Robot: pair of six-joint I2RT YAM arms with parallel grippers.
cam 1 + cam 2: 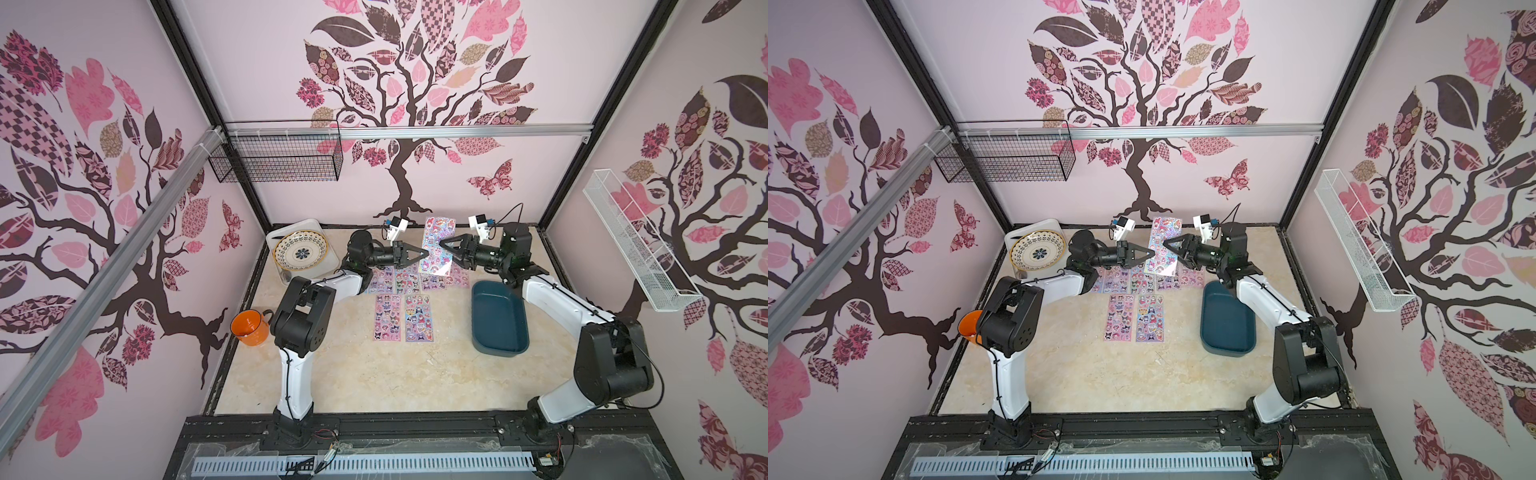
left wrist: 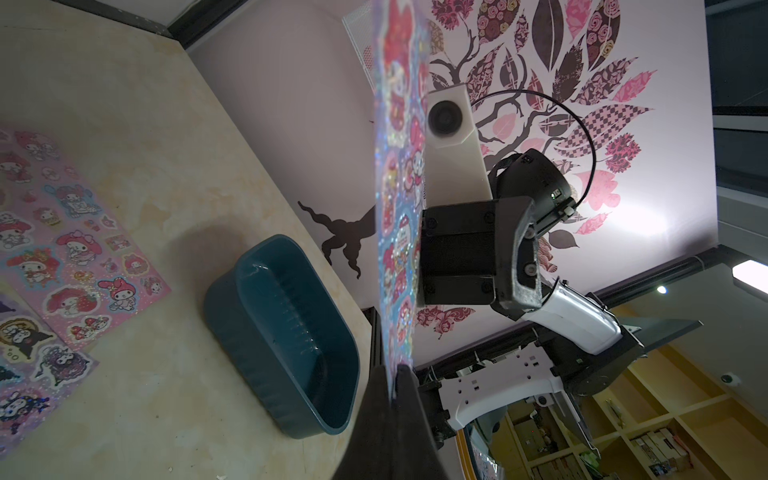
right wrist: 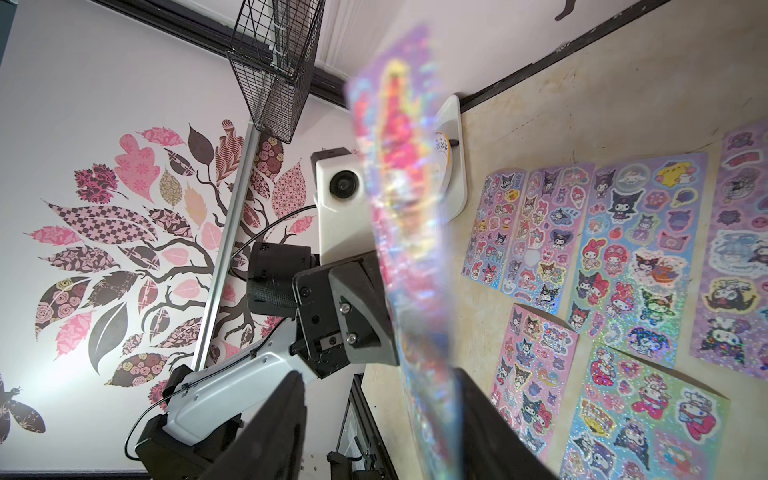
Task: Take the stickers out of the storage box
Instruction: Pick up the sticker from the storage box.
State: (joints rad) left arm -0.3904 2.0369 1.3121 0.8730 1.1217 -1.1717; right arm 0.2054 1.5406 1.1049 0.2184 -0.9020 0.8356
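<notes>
Black and wedge-shaped, the left gripper is clenched on the side edge of one glittery sticker sheet and holds it raised above the table, its long axis running from the near side toward the back wall. Directly opposite, the right gripper has its jaws apart on both sides of the other edge; in the right wrist view they do not seem to press it yet. So the sheet lies between both grippers, equally near to each. Below it the other stickers, thin and shiny, lie flat on the beige marbled surface. Smooth teal plastic with rounded corners, the storage box stands empty on the right gripper's side
</notes>
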